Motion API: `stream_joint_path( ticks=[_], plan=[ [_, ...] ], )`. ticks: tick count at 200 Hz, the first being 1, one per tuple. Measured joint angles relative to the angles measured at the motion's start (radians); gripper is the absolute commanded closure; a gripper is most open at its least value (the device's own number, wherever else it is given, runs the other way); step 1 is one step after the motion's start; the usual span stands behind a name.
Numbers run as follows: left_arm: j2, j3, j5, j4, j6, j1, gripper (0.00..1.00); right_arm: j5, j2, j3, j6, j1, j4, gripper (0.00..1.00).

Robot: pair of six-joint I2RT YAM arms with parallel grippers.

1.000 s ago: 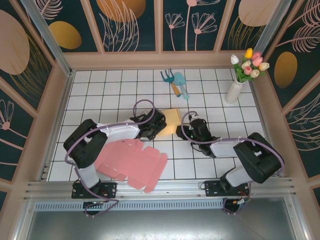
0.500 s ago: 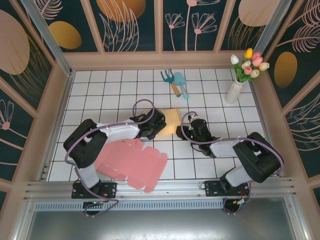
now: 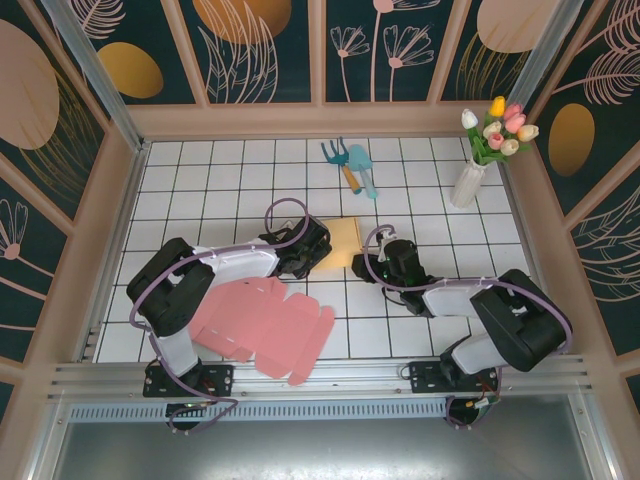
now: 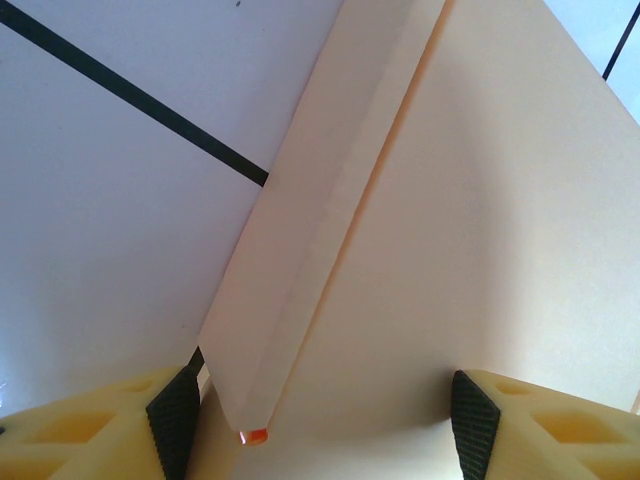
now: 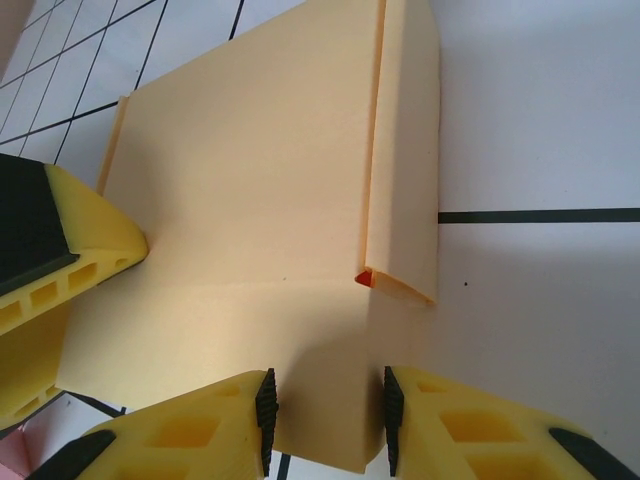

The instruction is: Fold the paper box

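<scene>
So the only real change over the last second was on the right side. The right gripper (image 5: 326, 425) narrowed its jaws a bit, and from above the right arm looked nudged slightly. The left gripper (image 4: 325, 420) and the box (image 3: 343, 238) sat where they had been. My read is that the right side was closing in on an edge to pinch it for a fold while the left just braced things, so the folding wasn't far along yet. The box was lying mostly flat on the tiled table (image 3: 220, 180), about mid-table, right between the two grippers. In the right wrist view its near edge sat in the small gap between the right jaws, with a long folded-up flap (image 5: 405, 160) running away just past the right finger. I honestly couldn't tell whether the pads were already biting the card or only framing it. The left jaws stood wide apart, straddling the flat panel and another raised flap (image 4: 330, 200) near the left finger, not clamped on anything. One left finger (image 5: 60, 245) was touching the box's far side edge. A pink cutout (image 3: 265, 325) lay flat near the left arm's base, right beside the left gripper but away from the right one.
</scene>
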Motion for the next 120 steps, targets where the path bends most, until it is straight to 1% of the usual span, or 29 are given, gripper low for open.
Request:
stream_joint_path(
  ticks=[52, 98, 120],
  plan=[
    [0.0, 0.0, 0.0, 0.0, 0.0, 0.0, 0.32, 0.008, -0.002, 0.0, -0.005, 0.0, -0.009, 0.64],
    [0.0, 0.0, 0.0, 0.0, 0.0, 0.0, 0.33, 0.01, 0.046, 0.001, -0.011, 0.0, 0.029, 0.64],
    [0.0, 0.0, -0.001, 0.001, 0.0, 0.002, 0.33, 0.015, 0.058, 0.003, -0.014, 0.0, 0.048, 0.68]
  ],
)
